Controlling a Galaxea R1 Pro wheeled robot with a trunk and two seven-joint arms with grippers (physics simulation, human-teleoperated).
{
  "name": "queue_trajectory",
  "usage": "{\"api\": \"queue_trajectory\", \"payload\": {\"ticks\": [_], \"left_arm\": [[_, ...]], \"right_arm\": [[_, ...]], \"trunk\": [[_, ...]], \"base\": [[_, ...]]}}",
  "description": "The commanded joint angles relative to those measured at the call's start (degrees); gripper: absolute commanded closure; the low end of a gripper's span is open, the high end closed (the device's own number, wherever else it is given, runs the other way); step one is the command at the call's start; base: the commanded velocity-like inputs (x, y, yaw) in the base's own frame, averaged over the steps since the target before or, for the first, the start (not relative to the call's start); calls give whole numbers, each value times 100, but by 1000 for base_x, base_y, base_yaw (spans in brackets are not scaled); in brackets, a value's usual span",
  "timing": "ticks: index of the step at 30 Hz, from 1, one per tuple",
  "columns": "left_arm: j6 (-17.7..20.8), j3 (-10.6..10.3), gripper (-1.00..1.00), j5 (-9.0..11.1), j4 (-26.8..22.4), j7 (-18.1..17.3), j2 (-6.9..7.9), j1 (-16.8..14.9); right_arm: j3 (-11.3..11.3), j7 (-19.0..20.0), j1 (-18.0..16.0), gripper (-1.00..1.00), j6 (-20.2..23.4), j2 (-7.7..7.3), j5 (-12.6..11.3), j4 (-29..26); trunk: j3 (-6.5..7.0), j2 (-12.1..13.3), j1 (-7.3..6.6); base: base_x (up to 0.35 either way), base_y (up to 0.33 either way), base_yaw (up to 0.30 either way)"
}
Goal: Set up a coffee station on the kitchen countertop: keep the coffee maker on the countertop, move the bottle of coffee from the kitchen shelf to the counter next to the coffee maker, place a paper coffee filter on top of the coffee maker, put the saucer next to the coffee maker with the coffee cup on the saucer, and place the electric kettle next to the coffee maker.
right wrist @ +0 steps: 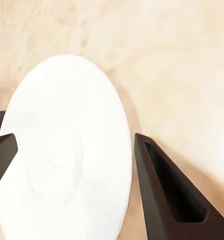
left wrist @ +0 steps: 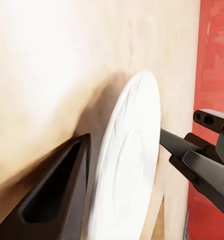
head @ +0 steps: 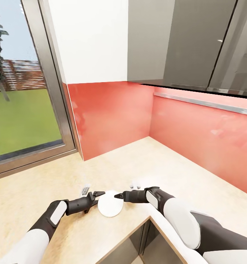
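Saucer step: saucer (head: pixel 110 209) lies at the countertop (head: pixel 174 161) corner edge, between both grippers. Left gripper (head: pixel 98 194) and right gripper (head: pixel 118 196) are both spread wide, their tips at its opposite rims, neither gripping. My read: next, one must close on the rim and lift

Head camera looks forward and steeply down over both arms into a corner of the speckled tan wooden countertop (head: pixel 42 190), red splashback walls behind, window off to its left. Left wrist camera sits very close, sighting along a dark finger (left wrist: pixel 54 197) at the round flat white saucer (left wrist: pixel 126 165), seen nearly edge-on. Right wrist camera, equally tight, looks onto the same saucer's face. All three views share that saucer and the worktop beneath.
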Motion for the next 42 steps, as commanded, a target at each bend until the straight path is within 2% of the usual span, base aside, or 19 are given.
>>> {"api": "queue_trajectory", "payload": {"ticks": [1,7,13,42], "left_arm": [[-67,1,-100,-258,312,-12,2,-2],[-61,-3,-100,-258,312,-12,2,-1],[108,5,-100,-265,312,-12,2,-2],[126,5,-100,-264,312,-12,-7,-4]], "right_arm": [[4,13,-1,-100,48,2,81,-10],[4,13,-1,-100,48,2,81,-10],[4,13,-1,-100,48,2,81,-10],[4,13,60,-100,48,2,81,-6]], "trunk": [[-15,-9,5],[-15,-9,5],[-15,-9,5],[-15,-9,5]], "base": [[0,0,0],[0,0,0],[0,0,0],[0,0,0]]}}
